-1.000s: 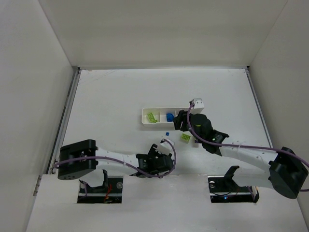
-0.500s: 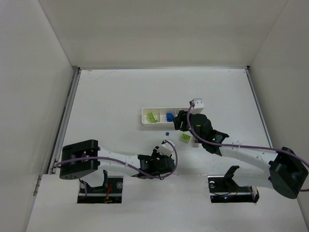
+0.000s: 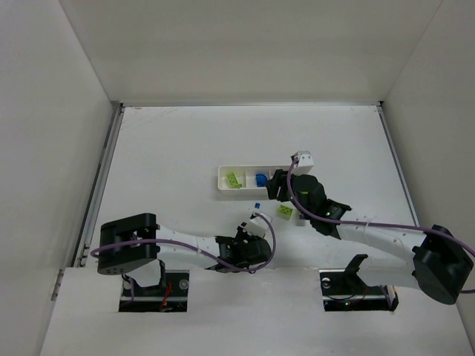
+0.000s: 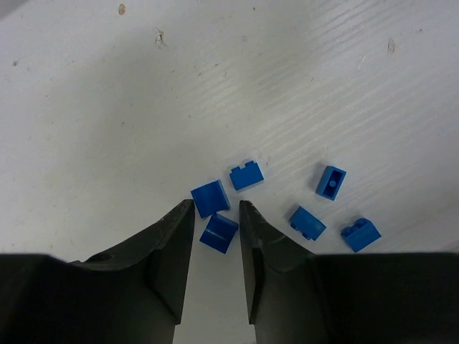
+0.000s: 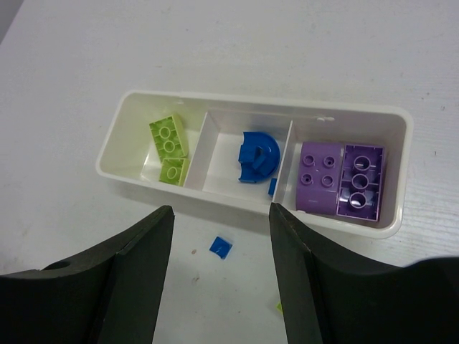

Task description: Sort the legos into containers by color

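In the left wrist view several tiny blue legos lie scattered on the white table. My left gripper (image 4: 216, 206) has its jaws drawn in around one tiny blue brick (image 4: 219, 233), the right finger touching it. Another blue brick (image 4: 210, 198) sits just ahead of the tips. My right gripper (image 5: 221, 209) hangs open just in front of the containers, a long white tray (image 5: 254, 212). The tray holds lime green bricks (image 5: 168, 147) on the left, a round blue piece (image 5: 257, 156) in the middle and purple bricks (image 5: 343, 178) on the right.
A loose blue bit (image 5: 220, 246) lies on the table below the right jaws. In the top view a lime green brick (image 3: 285, 211) rests beside the right arm, and a blue bit (image 3: 257, 205) lies in front of the tray (image 3: 223, 178). High white walls ring the table.
The left jaws have narrowed around the tiny blue brick, and the left wrist has crept slightly to the right. The right arm has stayed still.
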`<state>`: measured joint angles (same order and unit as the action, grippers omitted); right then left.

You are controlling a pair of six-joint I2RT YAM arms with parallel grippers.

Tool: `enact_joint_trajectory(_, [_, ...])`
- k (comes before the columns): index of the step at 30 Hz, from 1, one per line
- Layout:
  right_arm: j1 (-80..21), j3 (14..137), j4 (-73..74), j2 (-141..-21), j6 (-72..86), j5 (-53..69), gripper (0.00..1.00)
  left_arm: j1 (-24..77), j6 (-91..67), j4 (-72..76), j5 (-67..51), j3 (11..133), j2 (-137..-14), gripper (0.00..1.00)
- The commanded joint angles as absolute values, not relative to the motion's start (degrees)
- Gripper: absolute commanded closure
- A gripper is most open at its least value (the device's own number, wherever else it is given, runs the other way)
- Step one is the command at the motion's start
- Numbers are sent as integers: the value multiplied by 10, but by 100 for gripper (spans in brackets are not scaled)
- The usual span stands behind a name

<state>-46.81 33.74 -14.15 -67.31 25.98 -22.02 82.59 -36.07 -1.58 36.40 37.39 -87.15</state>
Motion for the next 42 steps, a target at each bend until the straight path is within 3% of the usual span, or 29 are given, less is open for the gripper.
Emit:
enact_joint_trajectory(1, [-469,336,-171,-681,267,-216,38,816,-354,-54,359,375,-895,74])
enact_joint_trajectory(9, [-470,329,-172,-674,273,-216,38,798,-345,-39,385,364,-861,82])
enact_joint_trajectory(18, [-470,314,-171,-631,278,-222,40,769,-336,-31,417,353,-761,83])
enact_joint_trajectory(23, [-472,305,-162,-617,285,-224,55,691,-300,24,370,366,-706,83])
enact_joint_trajectory(28, [-472,291,-133,-602,303,-239,73,628,-267,79,323,427,-745,83])
enact_joint_trajectory(42, [-538,225,-108,-577,368,-266,63,522,-228,151,220,601,-963,80])
